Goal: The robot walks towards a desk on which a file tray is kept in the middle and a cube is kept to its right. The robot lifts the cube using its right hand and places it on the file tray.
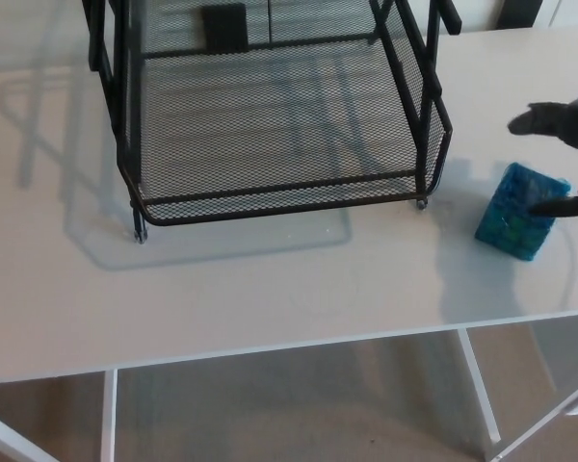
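A black wire-mesh file tray (270,188) stands on the middle of the white desk (270,289), reaching to the back. To its right sits a blue cube (520,223) with a speckled green-blue top. My right hand (564,154) comes in from the right edge, open, with one finger stretched above the cube and another finger (554,206) lying against the cube's right side. The cube rests on the desk. My left hand does not show.
The desk's front edge (289,348) runs across the lower picture, with white frame legs (477,390) and a brown floor below. A dark block (224,27) shows behind the tray's mesh.
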